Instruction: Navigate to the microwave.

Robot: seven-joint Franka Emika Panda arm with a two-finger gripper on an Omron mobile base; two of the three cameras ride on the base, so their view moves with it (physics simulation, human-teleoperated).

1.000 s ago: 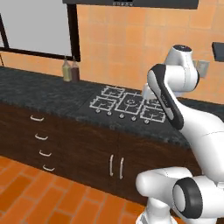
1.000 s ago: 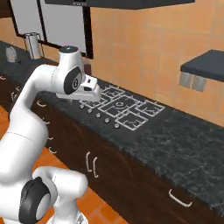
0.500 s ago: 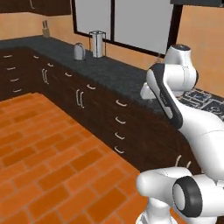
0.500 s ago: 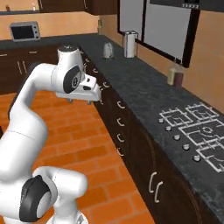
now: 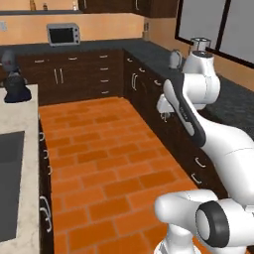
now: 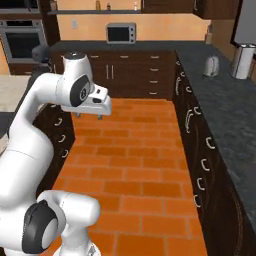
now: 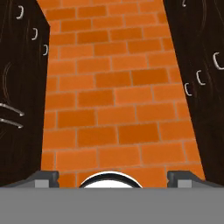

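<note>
Standing on the dark counter (image 6: 227,107) at the upper right of the right base view: a silver kettle (image 6: 211,65) and a taller steel canister (image 6: 243,61), both keeping their contents hidden. Lying sunk in the pale island top (image 5: 20,111) at the left edge of the left base view: a dark sink (image 5: 10,188). Peeking in at the upper left corner of the right base view, above the steel wall oven (image 6: 20,42): what is looking like the microwave (image 6: 17,5), cropped to a dark steel-edged strip, running lengthwise along the top edge and facing out over the brick floor (image 6: 140,165). Hanging over that floor with fingertips (image 7: 46,177) spread wide and holding nothing: the gripper (image 6: 90,115).
</note>
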